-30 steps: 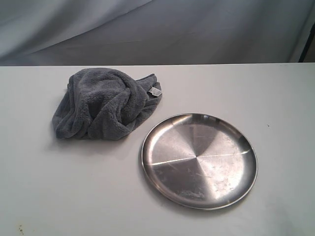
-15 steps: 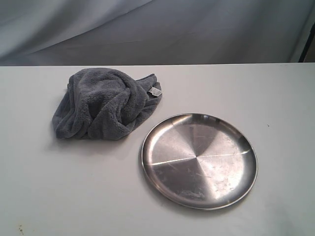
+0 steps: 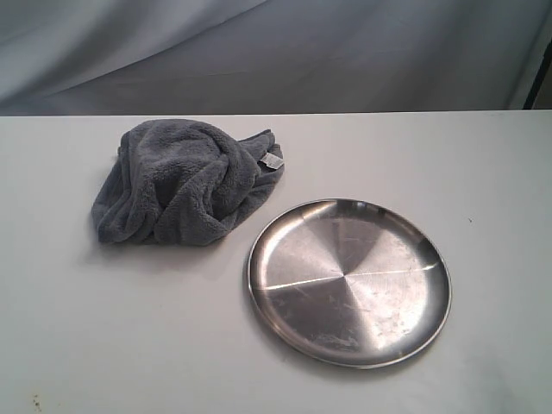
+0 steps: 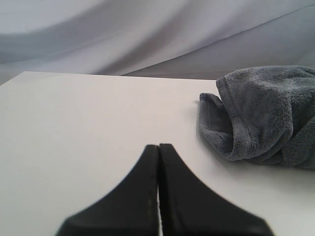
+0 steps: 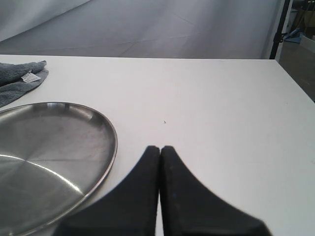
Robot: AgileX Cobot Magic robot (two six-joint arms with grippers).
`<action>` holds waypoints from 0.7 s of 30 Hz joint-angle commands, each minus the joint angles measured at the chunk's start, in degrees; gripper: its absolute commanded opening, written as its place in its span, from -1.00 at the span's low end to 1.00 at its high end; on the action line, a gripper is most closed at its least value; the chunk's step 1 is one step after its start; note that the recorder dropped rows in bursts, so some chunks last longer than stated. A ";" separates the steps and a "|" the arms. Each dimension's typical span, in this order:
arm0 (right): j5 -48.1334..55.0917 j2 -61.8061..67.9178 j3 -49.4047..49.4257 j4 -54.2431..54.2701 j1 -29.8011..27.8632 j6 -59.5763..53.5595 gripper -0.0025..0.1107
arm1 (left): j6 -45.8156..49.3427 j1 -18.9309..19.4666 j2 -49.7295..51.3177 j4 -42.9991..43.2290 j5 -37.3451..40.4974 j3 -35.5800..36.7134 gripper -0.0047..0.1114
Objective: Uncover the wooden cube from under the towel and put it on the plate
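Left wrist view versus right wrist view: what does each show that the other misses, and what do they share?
Only the left: the shut left gripper and the bunched bulk of the towel. Only the right: the shut right gripper, the plate and the towel's white label. Shared: part of the towel, the white table, the grey backdrop.

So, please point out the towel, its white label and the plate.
towel (image 3: 172,185), exterior view, middle of the bunched cloth.
white label (image 3: 272,160), exterior view, centre of the tag.
plate (image 3: 349,280), exterior view, bare centre of the dish.
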 commanded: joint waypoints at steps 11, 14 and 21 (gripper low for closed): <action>-1.48 -0.37 0.18 -0.96 0.14 0.10 -0.96 | -0.26 0.07 -0.24 0.01 -0.41 0.23 -0.92; -4.29 -0.37 0.18 -0.96 0.14 0.10 -0.96 | -0.26 0.07 -0.24 0.01 -0.41 0.23 -0.92; -10.60 -0.37 0.18 -0.96 0.14 0.10 -0.96 | -0.26 0.07 -0.24 0.01 -0.41 0.23 -0.92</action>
